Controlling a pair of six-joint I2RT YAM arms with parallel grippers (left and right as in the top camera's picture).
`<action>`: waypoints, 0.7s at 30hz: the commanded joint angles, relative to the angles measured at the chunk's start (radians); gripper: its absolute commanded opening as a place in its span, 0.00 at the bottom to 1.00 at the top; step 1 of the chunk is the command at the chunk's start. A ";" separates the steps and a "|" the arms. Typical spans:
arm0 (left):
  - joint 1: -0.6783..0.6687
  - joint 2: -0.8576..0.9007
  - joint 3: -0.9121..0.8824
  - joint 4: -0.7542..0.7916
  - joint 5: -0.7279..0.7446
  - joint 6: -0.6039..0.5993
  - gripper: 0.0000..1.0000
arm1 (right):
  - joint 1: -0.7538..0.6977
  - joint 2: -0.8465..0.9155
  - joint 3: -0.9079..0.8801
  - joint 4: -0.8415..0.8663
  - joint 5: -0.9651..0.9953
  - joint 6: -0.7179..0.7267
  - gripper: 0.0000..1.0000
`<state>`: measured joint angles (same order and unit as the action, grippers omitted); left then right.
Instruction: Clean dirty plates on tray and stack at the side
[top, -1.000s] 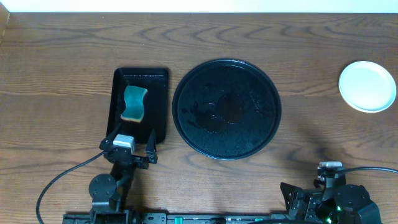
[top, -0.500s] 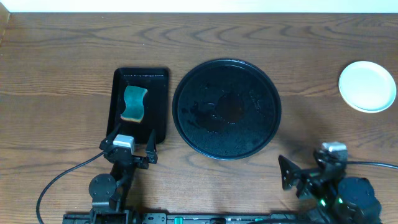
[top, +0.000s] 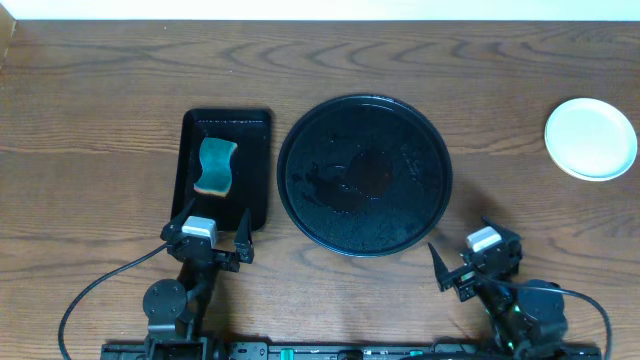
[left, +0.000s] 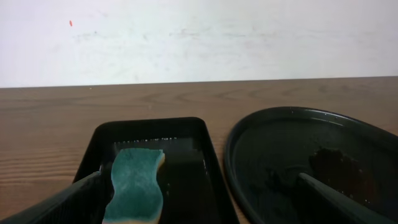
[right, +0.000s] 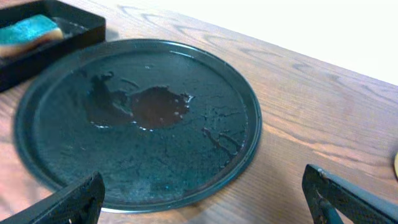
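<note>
The round black tray (top: 364, 176) lies mid-table with no plates on it, only wet smears and a dark stain at its centre; it also shows in the right wrist view (right: 137, 121) and the left wrist view (left: 311, 162). A stack of pale plates (top: 590, 138) sits at the far right, the top one white and clean. How many plates it holds I cannot tell. My left gripper (top: 212, 232) is open and empty at the near end of the small rectangular tray. My right gripper (top: 462, 262) is open and empty just off the round tray's near right rim.
A small rectangular black tray (top: 228, 168) left of the round tray holds a teal sponge (top: 215, 167), also in the left wrist view (left: 135, 184). Bare wooden table lies between the round tray and the plates.
My right arm has swung from the bottom right corner leftward and forward, toward the round tray's near right rim. The left arm, sponge and plates have not moved.
</note>
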<state>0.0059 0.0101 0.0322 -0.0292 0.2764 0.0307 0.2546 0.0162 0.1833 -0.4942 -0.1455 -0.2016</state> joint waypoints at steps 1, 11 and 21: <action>0.006 -0.006 -0.028 -0.014 0.014 -0.002 0.95 | -0.013 -0.011 -0.058 0.057 -0.040 -0.047 0.99; 0.006 -0.006 -0.028 -0.014 0.014 -0.002 0.95 | -0.013 -0.011 -0.060 0.068 -0.039 -0.047 0.99; 0.006 -0.006 -0.028 -0.014 0.014 -0.002 0.95 | -0.013 -0.010 -0.060 0.068 -0.039 -0.047 0.99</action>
<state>0.0059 0.0101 0.0322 -0.0288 0.2790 0.0299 0.2523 0.0128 0.1295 -0.4278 -0.1764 -0.2359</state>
